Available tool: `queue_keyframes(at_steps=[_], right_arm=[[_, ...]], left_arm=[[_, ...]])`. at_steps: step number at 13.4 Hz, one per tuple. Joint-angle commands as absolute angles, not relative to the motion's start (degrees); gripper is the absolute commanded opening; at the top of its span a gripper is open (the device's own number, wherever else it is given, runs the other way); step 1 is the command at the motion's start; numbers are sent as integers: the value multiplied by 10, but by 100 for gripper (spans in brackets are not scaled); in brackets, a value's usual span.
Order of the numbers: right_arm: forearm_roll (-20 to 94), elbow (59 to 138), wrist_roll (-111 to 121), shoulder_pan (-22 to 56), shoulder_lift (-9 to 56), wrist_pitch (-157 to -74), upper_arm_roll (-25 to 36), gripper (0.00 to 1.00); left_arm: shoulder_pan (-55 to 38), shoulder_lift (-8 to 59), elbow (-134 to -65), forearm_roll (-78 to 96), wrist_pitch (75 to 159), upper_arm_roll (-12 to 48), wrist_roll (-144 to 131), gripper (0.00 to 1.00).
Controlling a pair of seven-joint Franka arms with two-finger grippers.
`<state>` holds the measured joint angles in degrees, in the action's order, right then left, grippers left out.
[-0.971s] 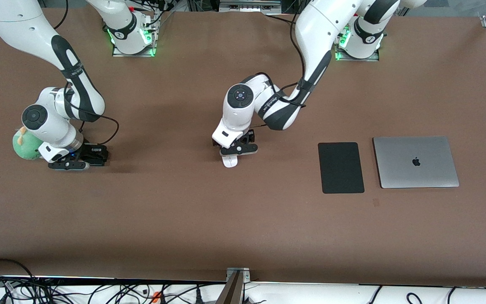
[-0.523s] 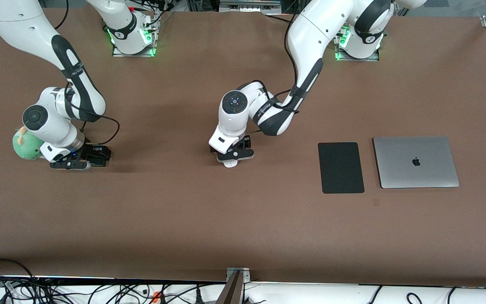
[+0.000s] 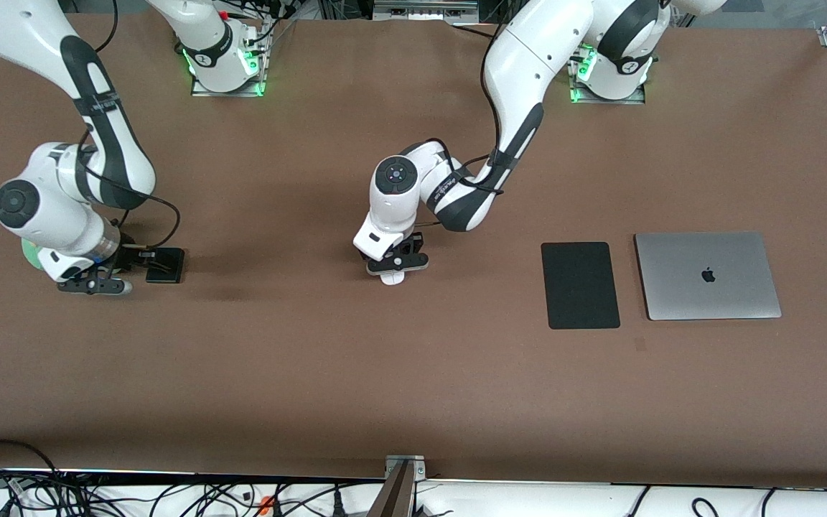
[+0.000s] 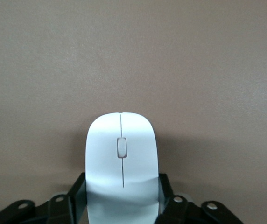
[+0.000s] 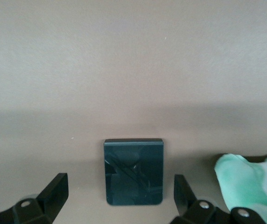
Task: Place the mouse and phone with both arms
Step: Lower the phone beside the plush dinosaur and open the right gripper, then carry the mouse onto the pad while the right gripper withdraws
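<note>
The white mouse [image 3: 390, 278] lies on the brown table [image 3: 413, 373] near its middle. My left gripper [image 3: 399, 263] is down over it, shut on the mouse [image 4: 120, 149], a finger [image 4: 76, 189] pressed against each side. The black phone [image 3: 166, 265] lies flat on the table toward the right arm's end. My right gripper [image 3: 130, 258] is open just beside it and holds nothing. In the right wrist view the phone [image 5: 134, 171] lies between the spread fingers [image 5: 54, 192] without touching them.
A green plush toy [image 3: 31, 255] sits under the right arm's wrist, close to the phone, and shows as the toy [image 5: 250, 179] in the right wrist view. A black mouse pad [image 3: 580, 285] and a closed silver laptop [image 3: 706, 275] lie toward the left arm's end.
My right gripper has let go of the phone and drawn back toward the right arm's end, leaving the phone uncovered. My left gripper has sunk lower and shut on the mouse.
</note>
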<state>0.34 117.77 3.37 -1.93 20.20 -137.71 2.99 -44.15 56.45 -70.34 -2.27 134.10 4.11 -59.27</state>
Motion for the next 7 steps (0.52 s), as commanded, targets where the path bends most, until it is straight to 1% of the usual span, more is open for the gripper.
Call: queue_keyframes(at_steps=[1, 2, 4, 5, 7], right_arm=[[19, 1171, 44, -26, 143, -1308, 22, 100], [32, 1154, 43, -26, 128, -1260, 22, 100], [44, 1110, 38, -25, 99, -1151, 22, 100], [44, 1089, 38, -25, 88, -1110, 22, 100], [44, 1059, 35, -25, 63, -1056, 22, 100]], left_arm=[[-444, 573, -684, -34, 1339, 34, -596, 45], [-439, 568, -686, -36, 1337, 33, -590, 38], [-391, 539, -693, -34, 1331, 39, -507, 29], [-368, 520, -703, -32, 1319, 43, -470, 26], [-330, 484, -729, -30, 1286, 46, -400, 15]])
